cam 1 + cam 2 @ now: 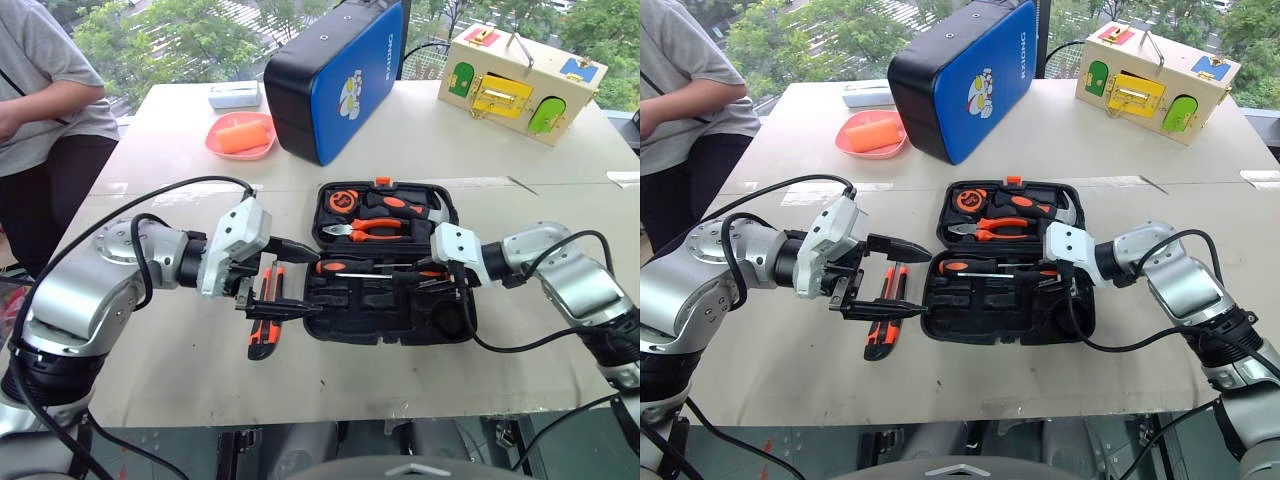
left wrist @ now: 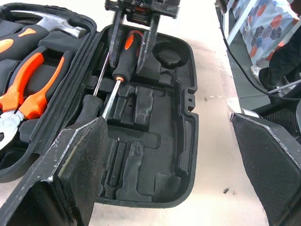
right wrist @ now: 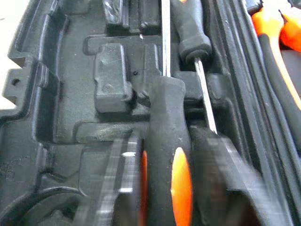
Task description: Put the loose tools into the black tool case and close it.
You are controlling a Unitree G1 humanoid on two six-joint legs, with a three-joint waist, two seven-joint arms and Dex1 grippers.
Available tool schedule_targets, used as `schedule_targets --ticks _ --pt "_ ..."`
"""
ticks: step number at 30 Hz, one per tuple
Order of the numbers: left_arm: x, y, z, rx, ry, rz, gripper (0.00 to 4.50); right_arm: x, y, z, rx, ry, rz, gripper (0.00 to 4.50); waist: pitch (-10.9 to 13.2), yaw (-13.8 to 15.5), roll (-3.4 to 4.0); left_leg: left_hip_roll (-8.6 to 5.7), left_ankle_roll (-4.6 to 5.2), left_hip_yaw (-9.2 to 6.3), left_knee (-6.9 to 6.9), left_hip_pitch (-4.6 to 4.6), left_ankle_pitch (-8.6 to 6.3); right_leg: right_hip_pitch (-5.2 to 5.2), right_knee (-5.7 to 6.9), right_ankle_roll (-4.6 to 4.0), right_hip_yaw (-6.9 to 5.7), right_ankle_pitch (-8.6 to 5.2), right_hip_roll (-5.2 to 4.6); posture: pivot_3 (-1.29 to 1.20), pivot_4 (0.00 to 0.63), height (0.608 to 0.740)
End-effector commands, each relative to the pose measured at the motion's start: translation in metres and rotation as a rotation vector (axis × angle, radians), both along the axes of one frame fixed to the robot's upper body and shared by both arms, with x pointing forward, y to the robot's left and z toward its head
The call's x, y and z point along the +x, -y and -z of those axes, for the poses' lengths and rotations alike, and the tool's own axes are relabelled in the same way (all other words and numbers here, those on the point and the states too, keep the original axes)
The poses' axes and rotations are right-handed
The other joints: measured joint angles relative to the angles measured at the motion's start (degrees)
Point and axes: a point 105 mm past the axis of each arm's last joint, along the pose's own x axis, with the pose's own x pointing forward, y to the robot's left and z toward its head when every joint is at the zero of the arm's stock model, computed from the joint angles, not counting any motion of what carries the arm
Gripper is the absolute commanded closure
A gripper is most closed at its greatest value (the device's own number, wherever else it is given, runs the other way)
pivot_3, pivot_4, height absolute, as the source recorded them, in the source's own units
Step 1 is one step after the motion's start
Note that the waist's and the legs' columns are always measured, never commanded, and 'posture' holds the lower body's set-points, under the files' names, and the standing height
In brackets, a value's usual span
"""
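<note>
Right gripper (image 3: 164, 188), jaws part-open, straddles a black-and-orange screwdriver (image 2: 123, 61) lying lengthwise in the black tool case (image 1: 390, 320); left gripper (image 1: 280, 280) hangs wide open, empty, above the utility knife (image 1: 264, 332).

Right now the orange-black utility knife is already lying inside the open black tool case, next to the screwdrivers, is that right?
Not quite: the utility knife lies on the table, outside the open black tool case on its left side, as the left eye view shows. Screwdrivers do lie inside the case.
</note>
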Motion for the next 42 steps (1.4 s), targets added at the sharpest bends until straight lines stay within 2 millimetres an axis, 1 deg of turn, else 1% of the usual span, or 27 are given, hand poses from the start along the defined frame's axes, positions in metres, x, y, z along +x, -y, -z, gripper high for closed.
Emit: schedule_targets --ticks 1,2,5,8,9,12,14,19,22,24,25,28,30,33,36,37,40,42 --pt "0.001 -0.002 -0.008 0.004 0.056 0.000 0.00 -0.003 -0.008 -0.026 0.069 0.050 -0.032 1.29 0.0 0.0 0.00 0.00 0.00 0.00 0.00 -0.01 0.00 0.00 0.00 0.00 0.01 0.00 0.00 0.00 0.150 0.735" --pt "0.001 -0.003 -0.008 0.005 0.056 -0.001 0.00 -0.004 -0.012 -0.033 0.100 0.047 -0.036 0.93 0.0 0.0 0.01 0.00 0.00 0.00 0.00 -0.01 0.00 0.00 0.01 0.00 0.01 0.00 0.00 0.00 0.150 0.735" --pt "0.002 -0.003 -0.008 0.004 0.057 -0.004 0.00 -0.011 -0.023 -0.041 0.148 0.030 -0.054 0.93 0.0 -0.2 0.01 0.00 0.00 0.00 -0.01 -0.02 0.00 -0.02 0.02 0.00 0.03 0.00 -0.01 0.00 0.150 0.735" --pt "0.003 -0.002 -0.007 0.003 0.059 -0.005 0.00 -0.010 -0.032 -0.036 0.171 0.018 -0.032 1.77 0.0 -0.1 0.00 0.00 0.00 0.00 -0.01 -0.01 0.00 -0.01 0.03 0.00 0.01 0.00 -0.02 0.00 0.150 0.735" --pt "0.003 -0.002 -0.007 0.002 0.060 -0.005 0.00 -0.008 -0.033 -0.034 0.175 0.017 -0.019 2.15 0.0 -0.1 0.00 0.00 0.00 0.00 -0.01 -0.02 0.00 -0.02 0.03 0.00 0.02 0.00 -0.02 0.00 0.150 0.735" --pt "0.004 -0.002 -0.007 0.003 0.060 -0.005 0.00 -0.001 -0.033 -0.022 0.171 0.017 0.024 3.59 0.0 0.1 0.00 -0.01 0.00 0.01 0.00 -0.02 0.00 -0.02 0.03 0.00 0.02 0.00 -0.01 0.00 0.150 0.735" --pt "0.004 -0.002 -0.006 0.004 0.060 -0.006 0.00 0.001 -0.031 -0.014 0.163 0.014 0.040 4.45 0.0 0.1 0.00 -0.01 0.00 0.01 0.00 -0.01 0.00 -0.06 0.03 0.00 0.01 0.00 -0.01 0.00 0.150 0.735" --pt "0.004 -0.001 -0.005 0.007 0.061 -0.006 0.00 -0.002 -0.024 0.010 0.084 0.007 0.033 4.45 0.0 -0.1 0.02 -0.01 0.00 0.01 -0.01 -0.02 0.00 -0.11 0.07 0.00 0.02 0.00 0.00 0.00 0.150 0.735" --pt "0.005 -0.001 -0.004 0.008 0.061 -0.009 0.00 -0.002 -0.014 0.035 0.002 -0.001 0.048 4.45 0.0 -0.1 0.02 -0.01 0.00 0.04 0.00 0.00 0.00 -0.11 0.10 0.00 0.05 0.00 0.01 0.00 0.150 0.735" --pt "0.005 -0.001 -0.003 0.010 0.060 -0.015 0.00 0.002 -0.010 0.044 -0.029 0.019 0.060 4.45 -0.1 -0.1 0.00 -0.01 0.00 0.04 0.00 0.06 0.00 -0.06 0.11 0.00 0.05 0.00 0.02 0.00 0.150 0.735" --pt "0.005 -0.002 -0.002 0.012 0.058 -0.019 0.00 0.003 -0.010 0.044 -0.026 0.026 0.058 4.45 -0.1 -0.1 0.00 -0.01 -0.01 0.04 0.00 0.10 0.00 -0.01 0.11 0.00 0.05 0.00 0.02 0.00 0.150 0.735" --pt "0.005 -0.004 0.000 0.013 0.053 -0.039 0.00 0.005 -0.012 0.034 0.029 0.011 0.075 4.45 -0.2 0.0 -0.05 -0.01 -0.03 0.04 0.01 0.25 0.02 0.12 0.16 0.00 0.06 0.00 0.03 0.00 0.150 0.735" --pt "0.004 -0.005 0.001 0.010 0.050 -0.051 0.00 0.006 -0.011 0.031 0.038 0.000 0.082 4.45 -0.2 0.0 -0.05 -0.01 -0.03 0.06 0.00 0.32 0.02 0.15 0.23 0.00 0.10 0.00 0.03 0.00 0.150 0.735" --pt "0.002 -0.005 0.002 0.008 0.049 -0.057 0.00 0.005 -0.004 0.040 -0.012 -0.003 0.077 4.45 -0.2 0.2 -0.05 -0.01 -0.03 0.05 0.00 0.33 0.02 0.14 0.26 -0.01 0.11 0.00 0.04 0.00 0.150 0.735" --pt "0.001 -0.005 0.002 0.010 0.050 -0.058 0.00 0.008 -0.002 0.045 -0.011 -0.012 0.107 4.45 -0.2 0.2 -0.07 -0.01 -0.04 0.06 0.00 0.33 0.02 0.15 0.25 -0.01 0.11 0.00 0.03 0.00 0.150 0.735" --pt "0.001 -0.005 0.002 0.011 0.052 -0.058 0.00 0.009 -0.004 0.042 0.015 -0.017 0.110 4.45 -0.2 0.2 -0.07 -0.01 -0.04 0.06 0.00 0.34 0.02 0.15 0.25 -0.01 0.12 0.00 0.03 0.00 0.150 0.735" --pt "0.002 -0.006 0.001 0.013 0.055 -0.058 0.00 0.005 -0.014 0.017 0.159 -0.090 0.111 4.45 -0.2 0.2 -0.07 -0.01 -0.04 0.06 0.00 0.35 0.02 0.16 0.27 -0.01 0.12 0.00 0.03 0.00 0.150 0.735" --pt "0.002 -0.007 0.001 0.018 0.055 -0.057 0.00 0.004 -0.014 0.004 0.199 -0.112 0.109 4.45 -0.2 0.2 -0.05 -0.01 -0.04 0.06 -0.01 0.33 0.02 0.15 0.27 -0.02 0.12 0.00 0.03 0.00 0.150 0.735"
